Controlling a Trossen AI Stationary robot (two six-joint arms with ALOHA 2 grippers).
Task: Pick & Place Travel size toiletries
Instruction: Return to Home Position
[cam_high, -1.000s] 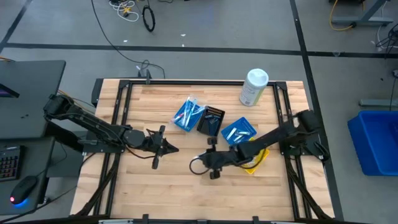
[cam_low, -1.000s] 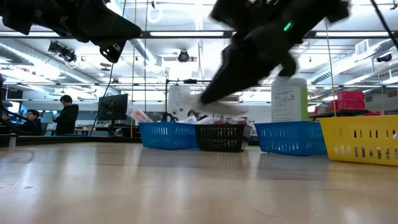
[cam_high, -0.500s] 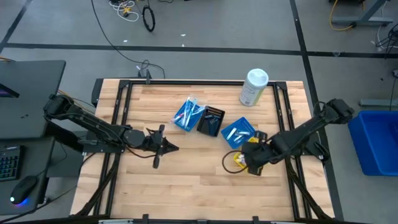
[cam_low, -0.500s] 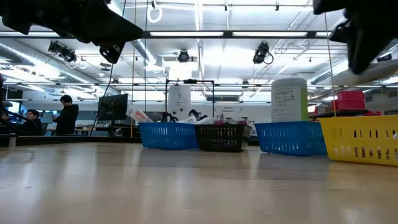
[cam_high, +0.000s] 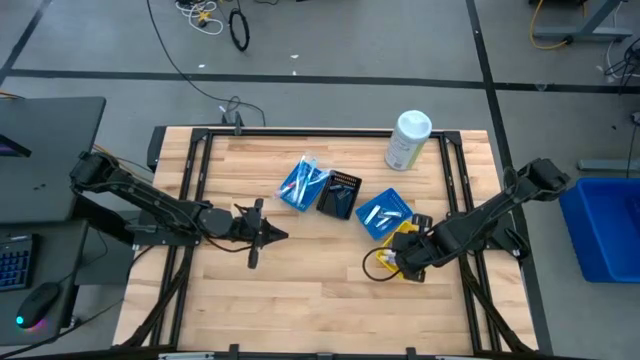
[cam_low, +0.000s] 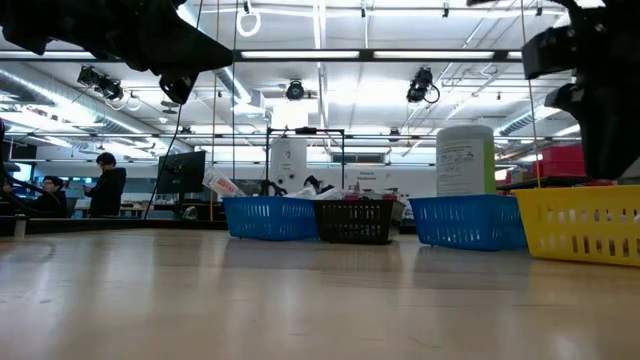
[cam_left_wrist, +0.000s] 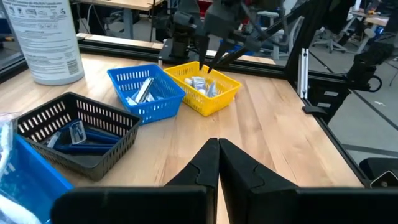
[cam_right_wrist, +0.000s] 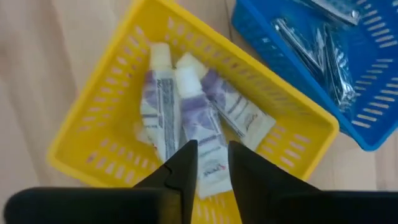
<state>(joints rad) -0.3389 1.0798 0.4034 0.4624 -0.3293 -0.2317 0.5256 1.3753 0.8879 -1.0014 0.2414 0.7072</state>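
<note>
Several toothpaste tubes (cam_right_wrist: 186, 106) fill the yellow basket (cam_right_wrist: 87, 134) beneath the slightly parted right hand (cam_right_wrist: 212, 158); the closed left hand (cam_left_wrist: 218, 144) hovers over the table's (cam_high: 300, 290) left.

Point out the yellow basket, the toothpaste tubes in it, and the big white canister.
yellow basket (cam_left_wrist: 222, 101): left wrist view, on its outer side wall.
toothpaste tubes (cam_right_wrist: 191, 115): right wrist view, on the middle tube's body.
white canister (cam_low: 465, 160): low view, on its printed label.
</note>
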